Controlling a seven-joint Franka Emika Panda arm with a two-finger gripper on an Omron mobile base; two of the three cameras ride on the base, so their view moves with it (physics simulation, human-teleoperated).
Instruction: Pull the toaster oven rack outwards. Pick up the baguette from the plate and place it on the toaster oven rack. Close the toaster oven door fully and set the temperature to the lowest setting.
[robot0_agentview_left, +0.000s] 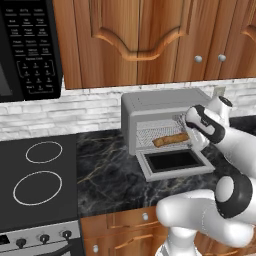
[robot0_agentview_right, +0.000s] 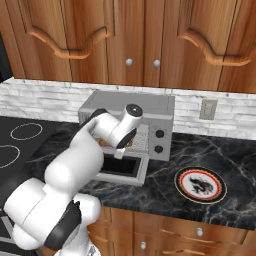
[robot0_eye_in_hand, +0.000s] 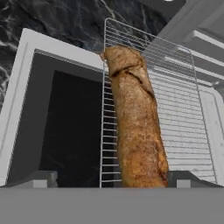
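Two fingertips (robot0_eye_in_hand: 43, 178) spread wide, gripping nothing; claw (robot0_eye_in_hand: 111, 180) above baguette (robot0_eye_in_hand: 135, 127) lying on rack (robot0_eye_in_hand: 175, 109), door (robot0_eye_in_hand: 26, 100) down.

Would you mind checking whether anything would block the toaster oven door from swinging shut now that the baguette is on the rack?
Yes: the gripper, open, hangs over the baguette on the pulled-out toaster oven rack, above the lowered toaster oven door. Arm and rack both sit in the door's closing path.

Two base views look forward and down from behind the arm — left and right — sharing the toaster oven (robot0_agentview_left: 160, 117) on the surface (robot0_agentview_left: 107, 172); the hand view sits close above the toaster oven rack (robot0_eye_in_hand: 175, 113), looking down along it.
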